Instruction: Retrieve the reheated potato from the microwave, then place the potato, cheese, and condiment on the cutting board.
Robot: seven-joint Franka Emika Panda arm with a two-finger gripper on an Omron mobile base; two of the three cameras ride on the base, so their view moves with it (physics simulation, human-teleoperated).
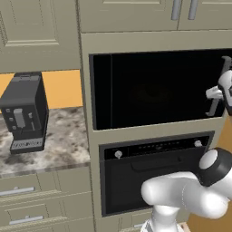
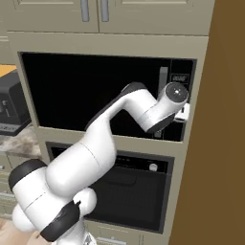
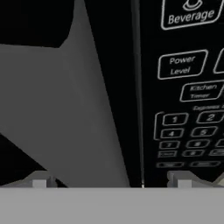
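Left of the microwave point(image 1: 154, 88), on the counter: coffee machine point(image 1: 25, 111). At the microwave's right edge, straddling its grey bar handle point(image 3: 87, 109) beside the keypad point(image 3: 192, 109): gripper point(image 3: 111, 181), jaws wide apart, clamping nothing. Door shut, so potato presumably inside, hidden. Handle probably rigid and smooth; best gripped mid-bar, pulled steadily.

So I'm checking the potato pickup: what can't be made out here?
- Potato: behind the microwave door, both base views.
- Fingers' hold on the handle: all but their tips is cut off at the bottom of the hand view.
- Gripper: half cut by the left base view's right edge.
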